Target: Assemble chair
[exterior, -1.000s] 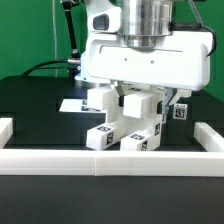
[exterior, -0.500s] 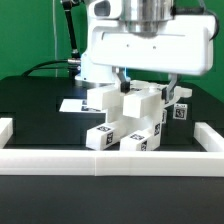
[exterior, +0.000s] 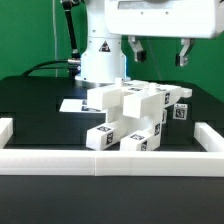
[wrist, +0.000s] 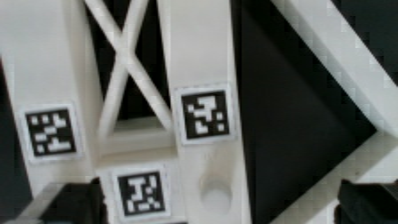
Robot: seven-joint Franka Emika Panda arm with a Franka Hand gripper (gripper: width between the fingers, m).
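- The gripper (exterior: pixel 158 50) hangs above the chair (exterior: pixel 135 112), clear of it. Its jaws are spread wide and hold nothing.
- Its two dark fingers (exterior: pixel 131 47) point down above the stack's top, touching no part.
- The chair stands as a stepped white block structure at the middle of the black table (exterior: pixel 30 100), toward the near edge.
- Its lowest blocks sit just behind the low white rail (exterior: pixel 60 163). Whether they touch the rail cannot be told.
- Square black-and-white tags (exterior: pixel 181 112) show on the near faces and on the right end.
- The marker board (exterior: pixel 68 104) lies flat on the table on the far left of the chair, partly hidden by it.
- The white robot base (exterior: pixel 100 60) stands at the far side, behind the chair.
- In the wrist view, white chair parts fill the left and middle of the picture, one with crossed struts (wrist: pixel 121 60), and three tags are visible.
- Both fingertips (wrist: pixel 68 203) show at the corners of that view, blurred, with white parts between them.
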